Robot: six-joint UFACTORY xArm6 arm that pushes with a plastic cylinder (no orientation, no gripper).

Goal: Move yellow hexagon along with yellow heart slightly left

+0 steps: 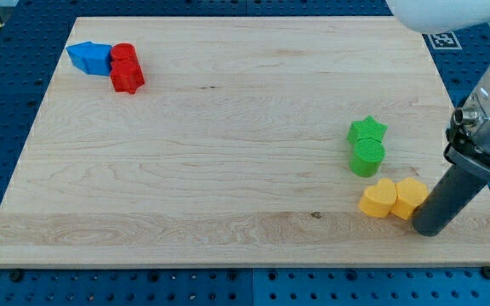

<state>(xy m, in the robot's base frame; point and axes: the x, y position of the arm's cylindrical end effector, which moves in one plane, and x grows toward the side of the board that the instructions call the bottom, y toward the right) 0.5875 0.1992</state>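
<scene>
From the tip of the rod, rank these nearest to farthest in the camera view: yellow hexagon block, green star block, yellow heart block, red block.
Measured from my tip, at the view's bottom right:
1. Yellow hexagon block, right beside the tip on its left.
2. Yellow heart block, just left of the hexagon.
3. Green star block, above the yellow pair.
4. Red block, far off at the view's top left.

yellow heart (378,199) and yellow hexagon (410,196) touching side by side, flat, heart left, bottom-right of tabletop (228,144).

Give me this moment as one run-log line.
my tip: right of yellow hexagon, about touching | yellow heart: against hexagon's left | push: just starting
</scene>
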